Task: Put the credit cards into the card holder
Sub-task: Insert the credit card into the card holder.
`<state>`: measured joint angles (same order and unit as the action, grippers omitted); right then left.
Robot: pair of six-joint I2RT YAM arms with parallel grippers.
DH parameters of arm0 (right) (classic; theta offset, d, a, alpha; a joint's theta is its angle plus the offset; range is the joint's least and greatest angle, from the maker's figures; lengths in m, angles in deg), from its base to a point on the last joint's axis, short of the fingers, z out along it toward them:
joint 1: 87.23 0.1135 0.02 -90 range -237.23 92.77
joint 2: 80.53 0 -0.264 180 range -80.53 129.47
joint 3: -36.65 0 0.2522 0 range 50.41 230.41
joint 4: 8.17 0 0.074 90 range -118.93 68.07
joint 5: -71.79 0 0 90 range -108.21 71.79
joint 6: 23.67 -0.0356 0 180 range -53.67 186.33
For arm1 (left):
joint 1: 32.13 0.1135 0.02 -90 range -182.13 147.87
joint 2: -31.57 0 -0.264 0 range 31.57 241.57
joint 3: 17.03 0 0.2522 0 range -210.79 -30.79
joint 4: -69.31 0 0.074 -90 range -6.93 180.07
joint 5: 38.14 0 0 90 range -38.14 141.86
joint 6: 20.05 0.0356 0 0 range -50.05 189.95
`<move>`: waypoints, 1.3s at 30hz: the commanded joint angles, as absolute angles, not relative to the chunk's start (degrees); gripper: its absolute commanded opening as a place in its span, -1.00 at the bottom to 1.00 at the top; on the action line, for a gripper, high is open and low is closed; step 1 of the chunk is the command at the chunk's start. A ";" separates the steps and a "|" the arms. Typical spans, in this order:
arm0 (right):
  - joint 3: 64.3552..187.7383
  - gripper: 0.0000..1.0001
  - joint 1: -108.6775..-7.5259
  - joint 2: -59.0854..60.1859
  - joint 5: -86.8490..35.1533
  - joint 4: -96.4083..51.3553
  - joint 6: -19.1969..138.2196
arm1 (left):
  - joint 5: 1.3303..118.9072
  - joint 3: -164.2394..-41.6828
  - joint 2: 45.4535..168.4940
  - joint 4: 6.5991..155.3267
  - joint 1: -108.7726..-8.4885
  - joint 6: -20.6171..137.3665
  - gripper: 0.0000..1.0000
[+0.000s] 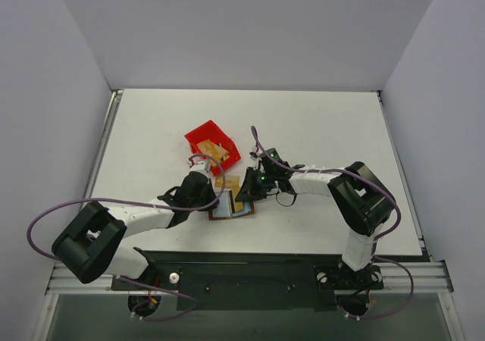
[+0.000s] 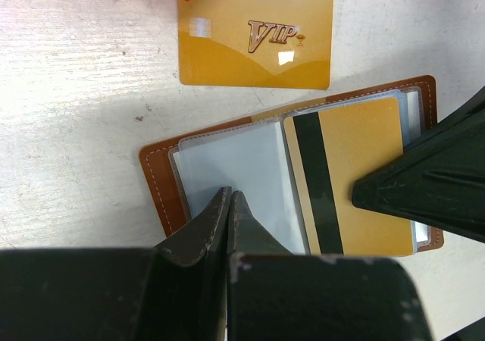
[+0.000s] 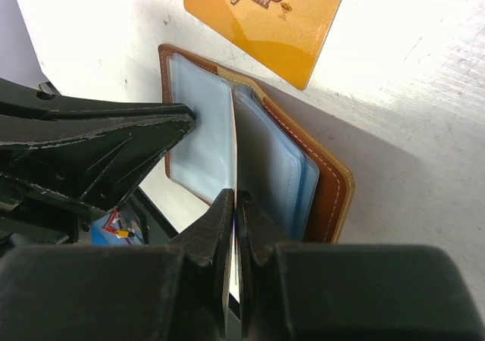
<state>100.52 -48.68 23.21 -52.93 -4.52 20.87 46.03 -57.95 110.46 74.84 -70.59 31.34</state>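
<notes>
1. Bench (image 1: 318,129): white, matte, scuffed.
2. Red bin (image 1: 203,138): moulded plastic, set beyond the holder.
3. Card holder (image 2: 155,178): brown stitched leather, laid open; a clear sleeve is pressed by the left hand (image 2: 229,201), fingers closed together.
4. Striped card (image 2: 356,174): glossy gold, pinched in the right hand (image 3: 235,204), over the holder's right panel.
5. VIP card (image 2: 254,34): glossy, round-cornered, flat on the bench just beside the holder.

Gold card (image 2: 255,45): brown script "VIP" right of centre. Along its top edge runs a printed number, partly cut off, ending "888801". The right wrist view shows the same "VIP". No other text is legible.
</notes>
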 commanded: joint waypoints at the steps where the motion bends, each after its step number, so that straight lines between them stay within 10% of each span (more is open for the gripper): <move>1: 99.81 -1.00 -49.08 21.42 -51.96 -3.56 20.54 | 45.88 -56.02 110.49 78.32 -70.28 31.37 -1.00; 39: 96.99 -1.00 -47.94 27.57 -55.03 5.58 16.58 | 45.88 -55.14 107.95 79.29 -70.27 30.93 -1.00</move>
